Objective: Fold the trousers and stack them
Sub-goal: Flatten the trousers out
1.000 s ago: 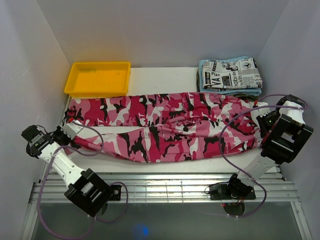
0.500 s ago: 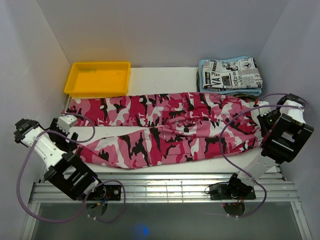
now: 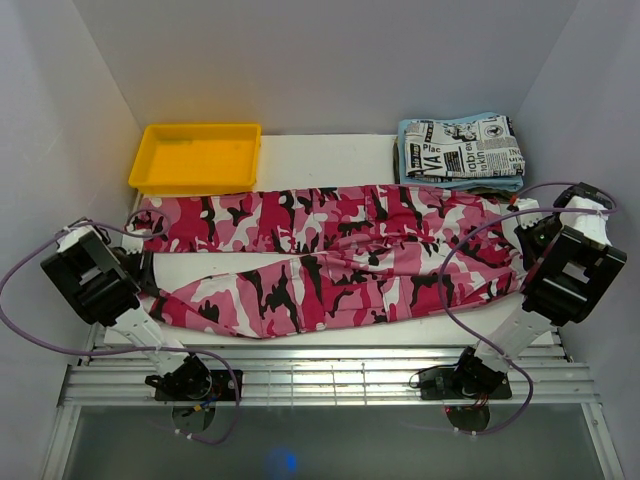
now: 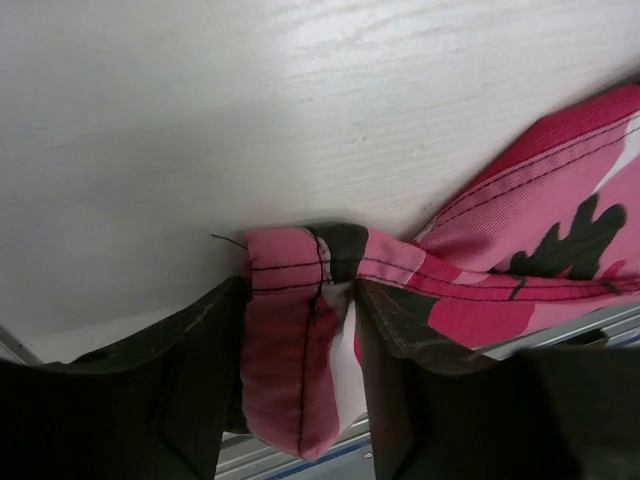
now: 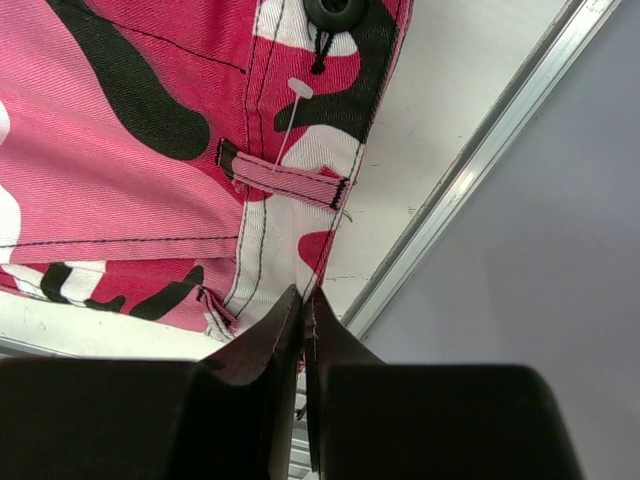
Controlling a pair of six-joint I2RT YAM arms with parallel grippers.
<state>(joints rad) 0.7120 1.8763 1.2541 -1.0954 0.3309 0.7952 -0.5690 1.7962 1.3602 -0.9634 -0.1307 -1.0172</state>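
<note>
White walls box in a pale table [image 3: 320,155], and the trousers [image 3: 330,250] lie across it from the left edge to the right, the two legs reaching to the left and the waist at the right. At upper left sits a yellow tray [image 3: 195,128]; at upper right a newspaper-print garment [image 3: 465,145] rests on a light blue cloth [image 3: 408,165], whose lower layers are hard to make out. From above, the left gripper [image 4: 300,300] is mostly hidden under its own arm at the left edge. Its wrist view shows dark fingers [image 4: 200,340] standing apart with a folded leg hem between them, not pinched flat, and they are closing on it. The right gripper [image 5: 305,300] is clenched on the waistband edge near a belt loop [image 5: 285,180] and a black button [image 5: 335,8] cut off by the frame top — how much cloth lies inside the closed tips cannot be seen.
</note>
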